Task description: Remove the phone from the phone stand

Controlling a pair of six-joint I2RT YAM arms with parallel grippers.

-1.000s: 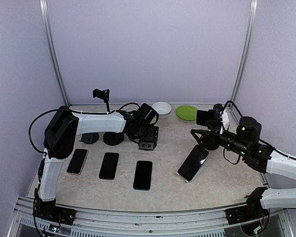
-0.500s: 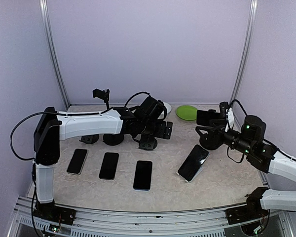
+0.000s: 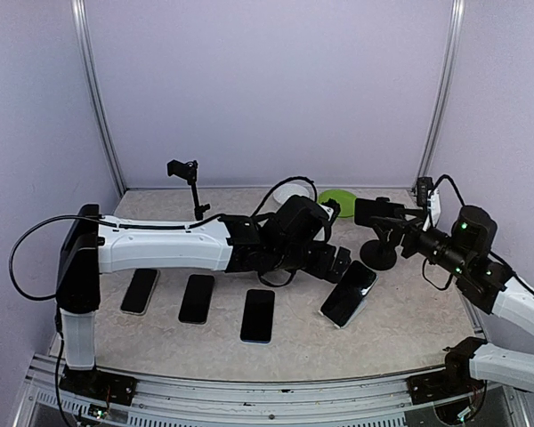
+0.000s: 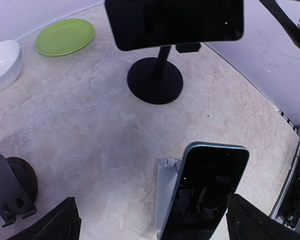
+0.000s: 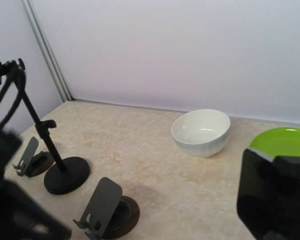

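A dark phone (image 3: 348, 293) with a teal edge leans on a white stand (image 4: 167, 191) at the table's centre right; it also shows in the left wrist view (image 4: 210, 190). My left gripper (image 3: 336, 264) is open and empty just left of and above this phone, with a fingertip either side of it in the left wrist view (image 4: 157, 220). A second dark phone (image 3: 378, 212) sits clamped on a black pole stand (image 3: 378, 258) behind it. My right gripper (image 3: 408, 233) hangs just right of that pole stand, open and empty; its wrist view (image 5: 155, 200) looks across the table.
Three phones lie flat in a row at the front left (image 3: 197, 298). A white bowl (image 5: 202, 131) and a green plate (image 3: 337, 203) sit at the back. Small folding stands (image 5: 107, 207) and a black pole stand (image 5: 65, 175) stand at the left.
My left arm has swung right, from the small stands at the centre left to the phone on the white stand. My right arm has drawn back to the right.
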